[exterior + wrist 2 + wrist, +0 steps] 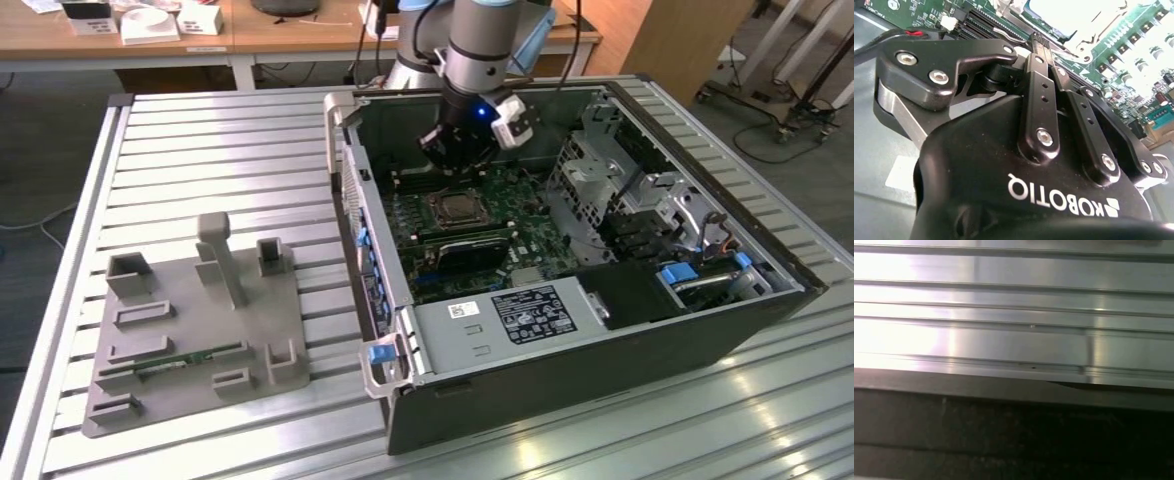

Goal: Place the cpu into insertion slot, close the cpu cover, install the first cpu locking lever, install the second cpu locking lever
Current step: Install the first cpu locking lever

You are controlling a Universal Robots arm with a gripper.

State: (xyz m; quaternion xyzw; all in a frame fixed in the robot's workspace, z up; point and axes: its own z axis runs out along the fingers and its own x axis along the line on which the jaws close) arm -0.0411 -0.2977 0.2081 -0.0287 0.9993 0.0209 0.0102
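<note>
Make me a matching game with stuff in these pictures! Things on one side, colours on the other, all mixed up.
Things:
1. circuit board inside the computer case
2. holder block on the slatted table
3. latch at the case's front corner
4. gripper

Colours:
A. blue
B. black
C. green
D. grey

Pairs: 1-C, 2-D, 3-A, 4-B
</note>
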